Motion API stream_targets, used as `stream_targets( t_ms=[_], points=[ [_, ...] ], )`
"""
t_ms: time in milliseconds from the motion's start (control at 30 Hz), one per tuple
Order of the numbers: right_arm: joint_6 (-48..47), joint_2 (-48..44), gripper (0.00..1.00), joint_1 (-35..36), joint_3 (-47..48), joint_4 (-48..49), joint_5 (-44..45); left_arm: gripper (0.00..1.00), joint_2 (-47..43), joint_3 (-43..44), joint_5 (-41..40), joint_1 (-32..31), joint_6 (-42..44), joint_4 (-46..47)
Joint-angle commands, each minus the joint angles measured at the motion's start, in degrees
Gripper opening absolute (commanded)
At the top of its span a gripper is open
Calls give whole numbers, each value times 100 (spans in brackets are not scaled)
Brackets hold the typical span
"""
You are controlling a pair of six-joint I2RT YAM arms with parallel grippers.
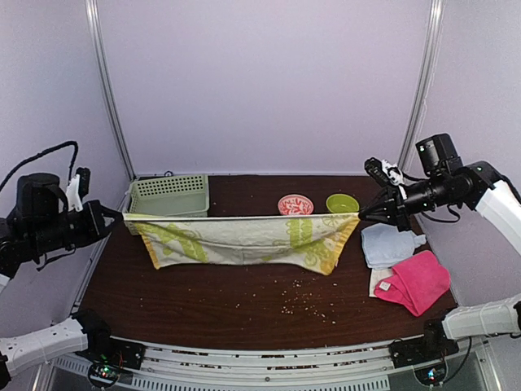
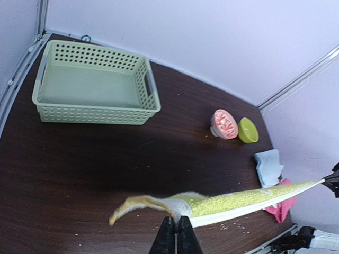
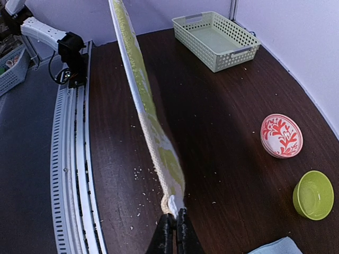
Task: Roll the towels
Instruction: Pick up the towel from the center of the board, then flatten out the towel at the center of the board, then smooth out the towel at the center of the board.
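The dark counter (image 1: 244,314) is carrying everything. Above it the yellow towel (image 1: 244,240) is hanging stretched out, its long axis running straight across from left to right. Its top edge is pulled taut and level, and the rest is drooping below. The left hand (image 1: 116,217) is clamping the towel's top left corner and the right hand (image 1: 365,213) is clamping the top right corner, so the towel is spanning the gap between them. The green basket (image 1: 171,195) is sitting behind the towel's left end. The pink towel (image 1: 415,281) is lying near the right front, with the blue towel (image 1: 389,244) just behind it and a cream towel (image 1: 379,281) peeking out beside the pink one. A red-patterned bowl (image 1: 295,204) and a green bowl (image 1: 342,203) are standing behind the towel's right half
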Motion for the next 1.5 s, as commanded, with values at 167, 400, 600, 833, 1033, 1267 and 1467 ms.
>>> stream_targets(
  t_ms=[167, 400, 600, 833, 1033, 1267, 1467],
  points=[
    [929, -12, 0, -17, -155, 659, 480, 0, 788, 50, -341, 59, -331, 430],
    [1806, 1865, 16, -22, -634, 2539, 2631, 3, 3039, -488, -666, 272, 207, 1419],
    [2001, 2273, 33, -41, 190, 2382, 2864, 52, 3551, 180, -745, 290, 420, 1551],
    [1062, 1329, 33, 15, -749, 2021, 1918, 55, 2777, -877, 151, 290, 152, 1581],
    [96, 1005, 31, 379, -1384, 1394, 1836, 30, 2449, -1716, 930, 230, 90, 1489],
    [-336, 1226, 26, 1132, -1655, 1108, 1997, 0, 2989, -1648, 1144, 61, 381, 976],
    [-517, 1618, 22, 1890, -1955, 1099, 2361, 0, 3441, -1670, 1177, -187, 454, 769]
  ],
)
